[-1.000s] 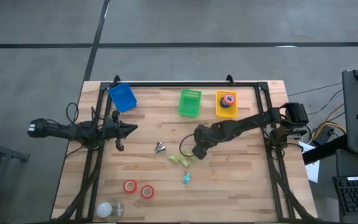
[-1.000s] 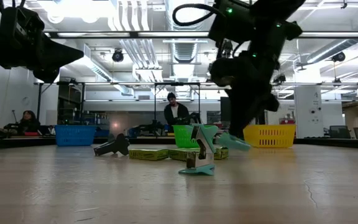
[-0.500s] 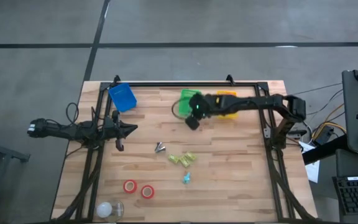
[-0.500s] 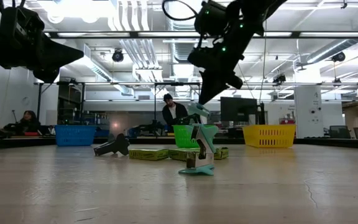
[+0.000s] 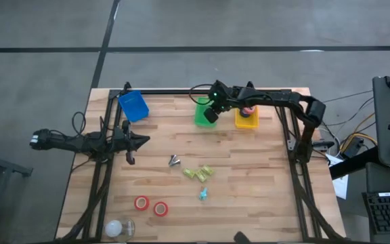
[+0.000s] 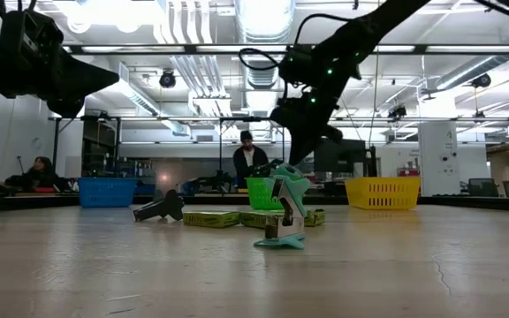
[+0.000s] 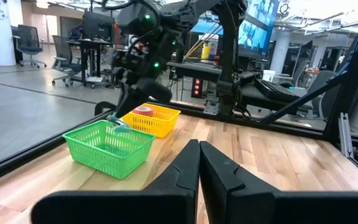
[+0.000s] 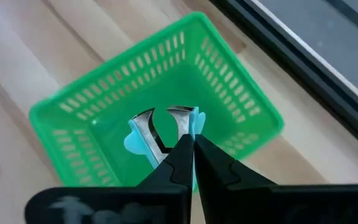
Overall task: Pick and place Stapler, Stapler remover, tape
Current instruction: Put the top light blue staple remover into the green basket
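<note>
My right gripper (image 5: 210, 114) hovers over the green basket (image 5: 206, 103) at the table's far edge, shut on a light-blue staple remover (image 8: 160, 134). A second teal staple remover (image 5: 203, 194) and a dark one (image 5: 174, 160) lie mid-table beside the yellow-green staplers (image 5: 198, 173). Two red tape rolls (image 5: 151, 205) lie flat near the near-left corner. A third red roll (image 5: 248, 108) sits in the yellow basket (image 5: 246, 120). A dark blue roll shows beside it. My left gripper (image 5: 144, 140) waits shut at the table's left. My right gripper pinches the light-blue staple remover by one plastic handle side (image 8: 195, 122) between its two fingers. The fingers come from above, pointing down. The remover is lifted clear, its metal claws (image 8: 156, 126) hanging over the inside of the green basket (image 8: 104, 106).
A blue basket (image 5: 133, 106) stands at the far-left corner, in line with the green and yellow ones. A white roundish object (image 5: 116, 228) lies at the near-left corner. Black frame rails (image 5: 202, 91) run along the far edge and both sides. People show in the room beyond.
My right gripper, shut on the light-blue staple remover, has risen from beside the staplers mid-table and swung toward the far edge, ending over the green basket. The remover has been lifted clear of the table and carried along. The left arm has kept still.
</note>
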You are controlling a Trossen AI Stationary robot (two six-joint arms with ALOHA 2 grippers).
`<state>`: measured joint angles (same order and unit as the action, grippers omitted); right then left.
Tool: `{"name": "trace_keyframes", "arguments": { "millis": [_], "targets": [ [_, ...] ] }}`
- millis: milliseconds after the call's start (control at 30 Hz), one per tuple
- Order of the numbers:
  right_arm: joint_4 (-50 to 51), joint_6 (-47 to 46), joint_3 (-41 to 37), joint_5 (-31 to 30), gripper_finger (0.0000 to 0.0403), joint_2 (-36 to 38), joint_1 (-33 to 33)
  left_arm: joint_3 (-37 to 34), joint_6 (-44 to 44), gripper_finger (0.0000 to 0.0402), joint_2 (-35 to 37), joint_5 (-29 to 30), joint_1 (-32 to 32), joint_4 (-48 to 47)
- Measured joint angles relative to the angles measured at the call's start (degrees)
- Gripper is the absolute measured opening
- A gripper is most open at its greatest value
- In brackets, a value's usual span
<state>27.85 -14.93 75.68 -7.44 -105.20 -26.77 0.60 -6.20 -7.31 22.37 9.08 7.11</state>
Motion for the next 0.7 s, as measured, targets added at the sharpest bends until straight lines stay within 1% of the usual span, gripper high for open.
{"name": "trace_keyframes", "arguments": {
  "millis": [300,500,700],
  "targets": [
    [0.2,2.9,6.0,0.0,0.0008,-6.4,-2.2,0.0,0.0,0.0014,0.0,0.0,0.0,0.0],
    [3.1,3.2,9.6,-0.2,0.0008,-11.8,-3.1,0.0,0.0,0.0014,0.0,0.0,0.0,-0.1],
    [4.9,3.0,11.7,-0.1,0.0008,-13.9,-3.1,0.0,0.0,0.0014,0.0,0.0,0.0,-0.1]
  ]
}}
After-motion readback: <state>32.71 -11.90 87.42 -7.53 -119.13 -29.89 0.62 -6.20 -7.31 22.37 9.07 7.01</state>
